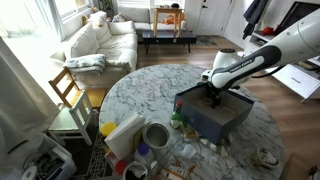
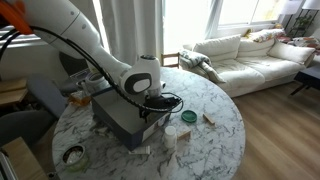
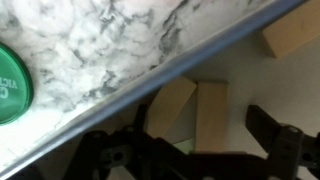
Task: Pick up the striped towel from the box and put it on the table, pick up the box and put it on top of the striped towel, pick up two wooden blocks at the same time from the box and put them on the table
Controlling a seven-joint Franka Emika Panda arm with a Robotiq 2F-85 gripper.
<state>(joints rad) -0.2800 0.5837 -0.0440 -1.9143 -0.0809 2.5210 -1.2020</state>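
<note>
Wrist view: wooden blocks (image 3: pixel 212 115) just beyond claw (image 3: pixel 192 145)

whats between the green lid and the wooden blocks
Wrist view: bare marble table, then the box rim; the wooden blocks lie inside.

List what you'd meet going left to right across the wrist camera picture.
Green disc → tilted wooden block → upright wooden block → wooden block at the top right edge. The box rim runs diagonally across the whole view, so it has no place in the order.
</note>
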